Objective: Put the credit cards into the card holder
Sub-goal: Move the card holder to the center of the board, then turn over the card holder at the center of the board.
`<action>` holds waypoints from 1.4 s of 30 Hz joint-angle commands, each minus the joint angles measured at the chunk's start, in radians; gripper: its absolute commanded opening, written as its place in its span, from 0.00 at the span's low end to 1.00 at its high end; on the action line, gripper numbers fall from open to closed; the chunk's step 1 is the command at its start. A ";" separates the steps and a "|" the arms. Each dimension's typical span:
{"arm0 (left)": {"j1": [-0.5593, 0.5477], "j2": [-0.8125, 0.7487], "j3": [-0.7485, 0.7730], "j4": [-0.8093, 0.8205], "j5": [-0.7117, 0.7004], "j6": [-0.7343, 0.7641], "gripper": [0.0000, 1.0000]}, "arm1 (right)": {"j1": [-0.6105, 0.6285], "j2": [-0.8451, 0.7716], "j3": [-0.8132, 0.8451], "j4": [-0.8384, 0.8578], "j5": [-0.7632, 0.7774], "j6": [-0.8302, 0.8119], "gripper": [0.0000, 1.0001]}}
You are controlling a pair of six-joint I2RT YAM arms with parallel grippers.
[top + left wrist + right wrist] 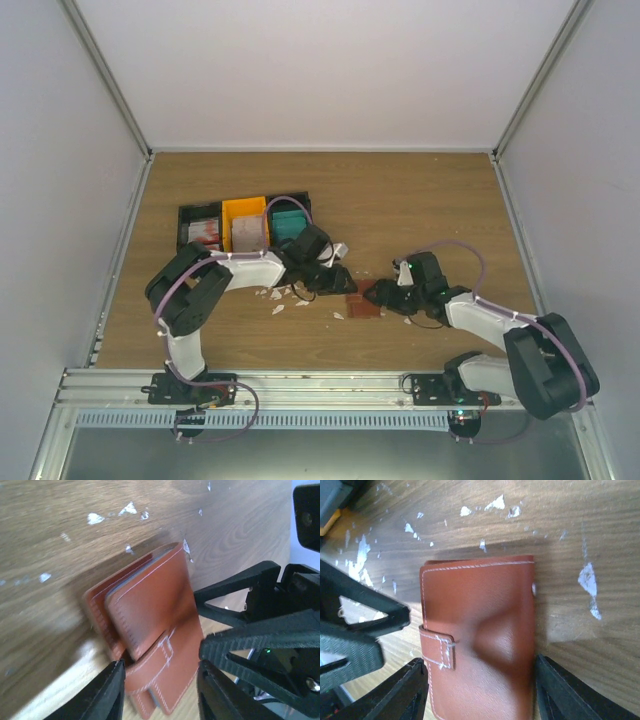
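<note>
Broadly, found a wooden tabletop [430, 200] with joined black and orange bins [245, 203] toward its far left, well apart from the work. Found the left gripper [157, 692] and the right gripper [480, 695] meeting at mid-table, nose to nose, each set astride the same card holder [480, 625] from opposite ends. Saw fingers right at the leather's long edges on both, but could not tell clenched from merely touching on either. Found the card holder lying shut between them, reddish-brown, with stacked layers showing at one edge in the left wrist view. Noted the credit cards [290, 224] over in the bins, none near the holder. Noted the strap tab [437, 650] lying across the front, seemingly fastened. Noted white scraps [587, 580] scattered around.

Judged the main risks thus: fingers of the two grippers clashing, given so little room; a squeeze across the flanks buckling or skidding the soft leather; a pull against the fastened strap dragging the whole holder instead of opening it.
</note>
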 commanded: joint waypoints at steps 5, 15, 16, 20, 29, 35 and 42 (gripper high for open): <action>-0.033 0.110 0.128 -0.161 -0.023 0.030 0.25 | -0.084 -0.001 -0.124 0.247 -0.289 -0.027 0.55; -0.044 0.138 0.160 -0.223 -0.060 0.020 0.09 | -0.099 0.077 -0.136 0.442 -0.396 -0.011 0.42; -0.044 0.137 0.160 -0.221 -0.060 0.018 0.09 | -0.100 0.085 -0.132 0.443 -0.397 -0.011 0.38; -0.044 0.112 0.153 -0.196 -0.072 0.015 0.10 | -0.099 0.068 -0.095 0.337 -0.319 -0.065 0.19; -0.043 -0.092 0.115 -0.206 -0.353 -0.002 0.36 | -0.083 -0.078 0.158 -0.191 0.085 -0.222 0.00; -0.019 -0.269 0.046 -0.265 -0.610 -0.009 0.50 | -0.016 -0.047 0.317 -0.456 0.550 -0.186 0.01; 0.043 -0.405 -0.025 -0.259 -0.627 0.006 0.58 | 0.152 0.157 0.423 -0.628 0.814 -0.116 0.01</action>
